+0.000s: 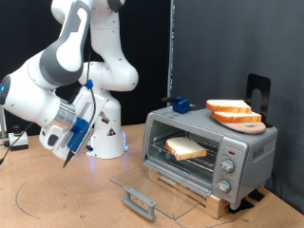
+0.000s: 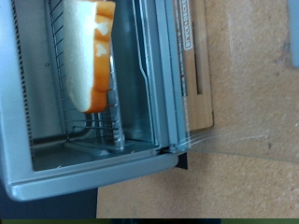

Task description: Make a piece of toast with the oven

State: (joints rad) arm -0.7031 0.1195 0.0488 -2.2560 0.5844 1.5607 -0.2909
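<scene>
Currently the piece of toast (image 1: 186,147) lies flat on the wire rack (image 1: 195,158) inside the oven (image 1: 249,150), toward the exterior view's left half of the chamber. The wrist view shows the same slice (image 2: 87,51) resting on the rack bars (image 2: 114,112), pale on its face with a golden-brown crust along the edge.

The oven is silver-grey and stands on a low wooden base (image 1: 217,201) at the exterior view's right. Its glass door (image 1: 142,185) is dropped fully open and lies nearly flat over the tabletop, with the grey handle (image 1: 140,201) at its free edge. Two round knobs (image 1: 226,171) sit on the panel at the oven's right side in the exterior view.

On top of the oven rests a round wooden board (image 1: 249,123) carrying more bread slices (image 1: 228,108). A small blue object (image 1: 180,103) sits on the oven top, further toward the exterior view's left.

The gripper (image 1: 70,152) hangs above the wooden tabletop (image 1: 66,199) at the exterior view's left, well apart from the oven and the open door. It points down and toward the exterior view's right. Nothing is seen between the fingers; whether the jaws are spread or closed cannot be told from these views.
</scene>
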